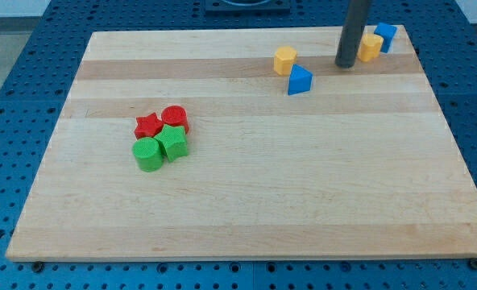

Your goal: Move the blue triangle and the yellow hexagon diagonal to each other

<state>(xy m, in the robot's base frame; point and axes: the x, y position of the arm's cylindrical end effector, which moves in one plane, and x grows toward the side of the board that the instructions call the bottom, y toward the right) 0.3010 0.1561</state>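
Camera view: my tip [346, 64] – no gripper shows – stands between blue triangle [300, 80] and yellow block [371, 47].

Lying clustered and touching at the view's left on the pale wooden board [246, 209]: red star block [147, 125], red cylinder block [176, 118], green cylinder block [148, 154], green star block [173, 142]; sitting together near the top right corner, yellow block [372, 46] and blue block [386, 35].

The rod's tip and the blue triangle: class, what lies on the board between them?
Nothing: in the camera view, only bare wood separates my tip from the blue triangle. The yellow hexagon sits just up-left of the triangle.
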